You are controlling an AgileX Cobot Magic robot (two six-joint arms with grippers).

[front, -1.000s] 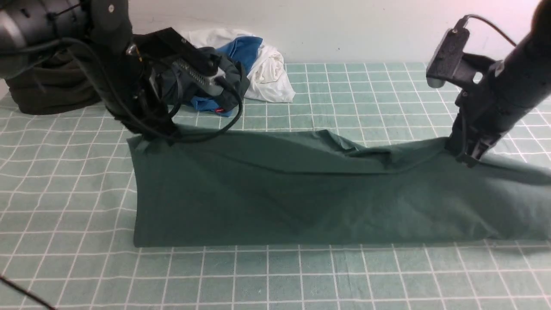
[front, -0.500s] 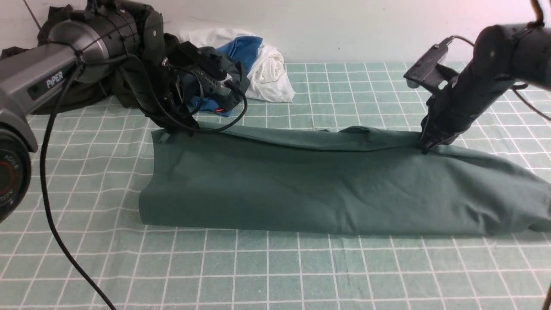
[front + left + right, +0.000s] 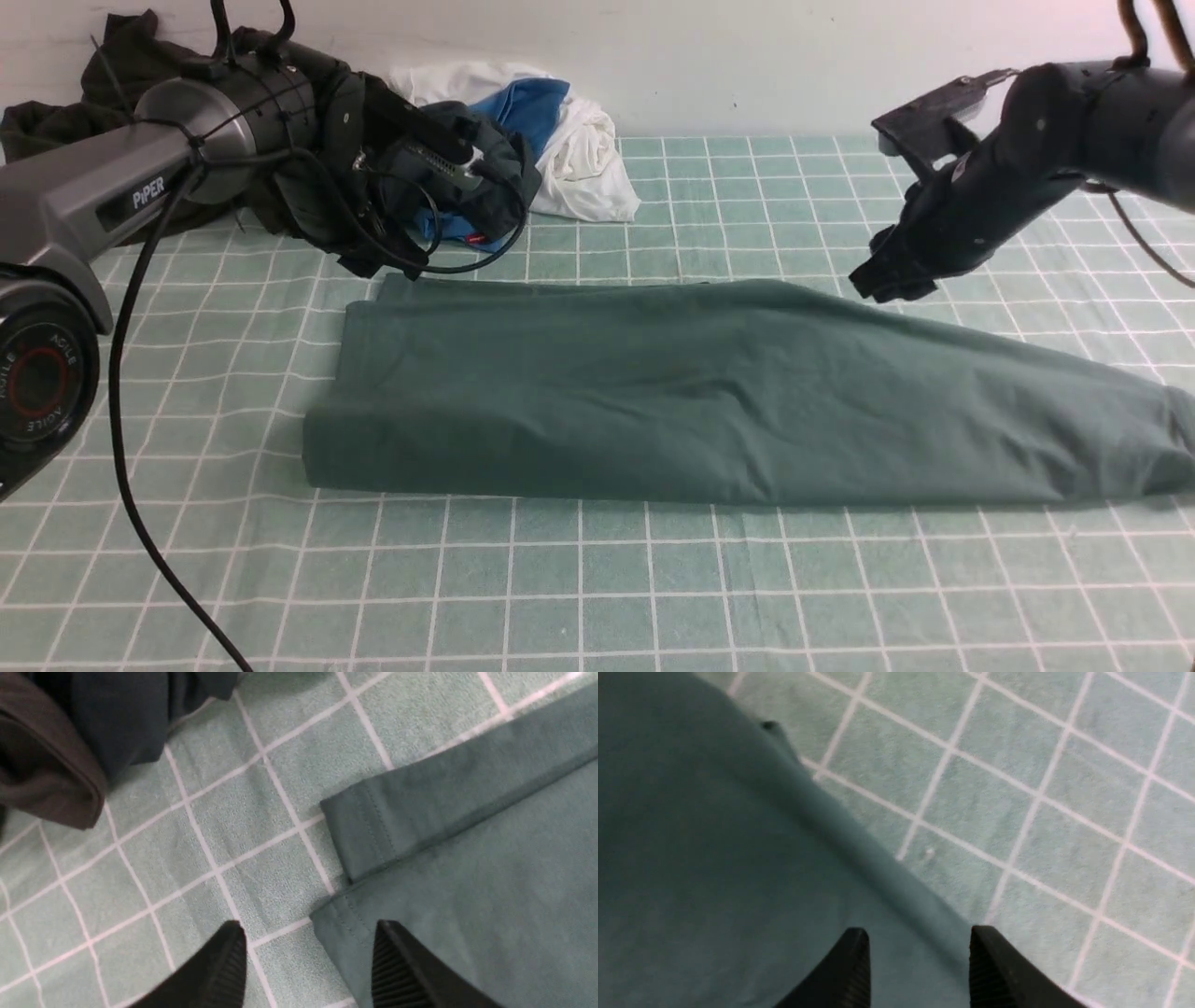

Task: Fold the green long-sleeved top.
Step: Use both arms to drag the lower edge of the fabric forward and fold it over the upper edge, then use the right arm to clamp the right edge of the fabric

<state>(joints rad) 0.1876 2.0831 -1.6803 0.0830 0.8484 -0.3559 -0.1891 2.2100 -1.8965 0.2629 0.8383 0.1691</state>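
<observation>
Green long-sleeved top [image 3: 709,392] lies flat across the middle of the bench [image 3: 597,597] as one long band, folded lengthwise, with no sleeve hanging loose. We judge the lengthwise fold done; the crosswise folds into a compact packet remain. We see the left hand [image 3: 308,940] with fingers apart over the band's hemmed corner, gripping nothing, and the right hand [image 3: 920,945] likewise apart above its far edge, empty. A green cloth with a white grid covers the bench. A heap of other garments [image 3: 560,140] sits against the plain white wall [image 3: 747,65].
</observation>
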